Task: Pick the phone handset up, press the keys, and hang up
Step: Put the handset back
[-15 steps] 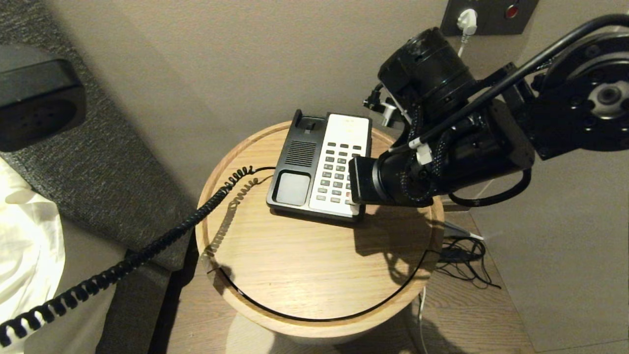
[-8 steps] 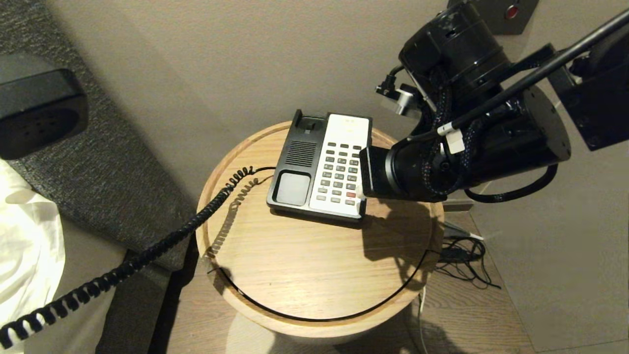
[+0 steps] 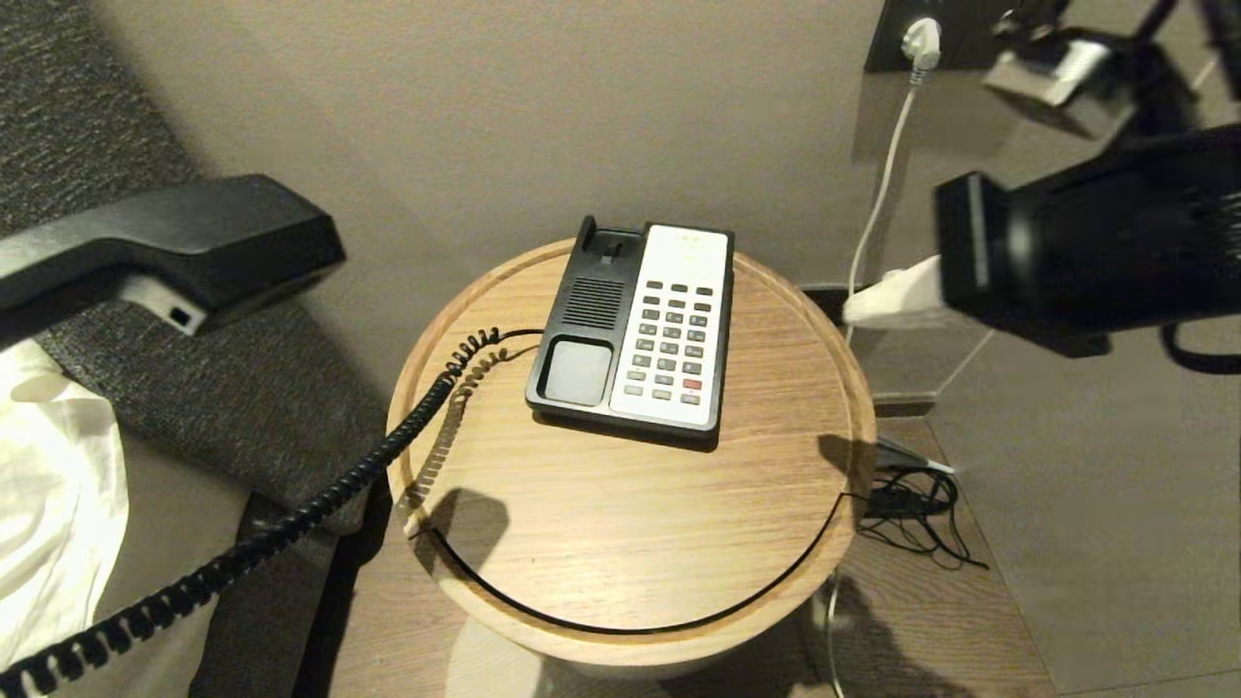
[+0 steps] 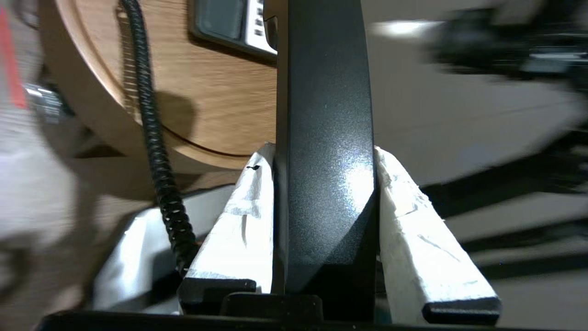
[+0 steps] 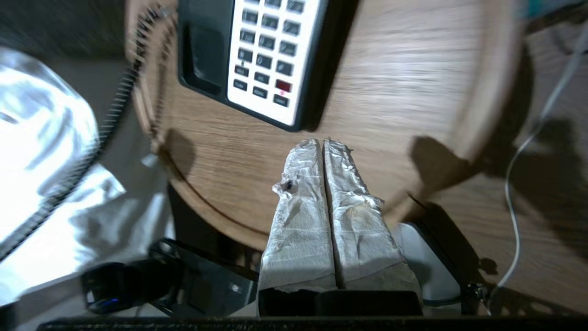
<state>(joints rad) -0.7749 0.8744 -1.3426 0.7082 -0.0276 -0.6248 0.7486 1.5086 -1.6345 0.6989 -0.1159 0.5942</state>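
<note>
Two grippers: our left gripper clamps the phone handset at far left, off the desk; our right gripper, pressed closed, hangs right of the keys. Hanging up, the stretched cord could drag the phone sideways.

left claw: clamped on a load | right claw: fingers pressed together, raised

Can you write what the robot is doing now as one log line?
left gripper: shut on phone handset, off table | right gripper: shut, clear of keys | cradle: empty
</note>
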